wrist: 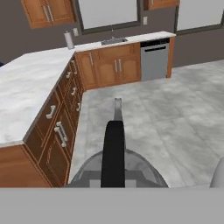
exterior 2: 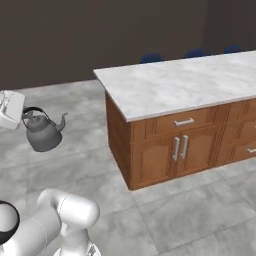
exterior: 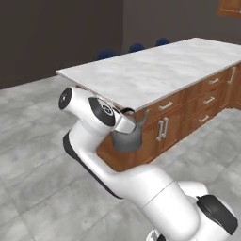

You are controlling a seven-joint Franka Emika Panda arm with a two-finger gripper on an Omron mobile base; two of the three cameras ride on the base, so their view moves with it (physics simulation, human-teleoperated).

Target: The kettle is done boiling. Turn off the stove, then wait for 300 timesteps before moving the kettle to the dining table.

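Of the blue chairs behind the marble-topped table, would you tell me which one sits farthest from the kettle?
The rightmost blue chair, by the table's far end; the other two lie closer to the kettle, carried at the left.

No text, label, brand, number or sign can be read anywhere in these views; the small white marks on the arm's black joint caps are too blurred to read

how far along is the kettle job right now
Done: the kettle is off the stove, hanging over the grey floor by its black handle. In hand: the gripper is shut on that handle, carrying it beside the marble-topped table. Left: set the kettle down on the tabletop.
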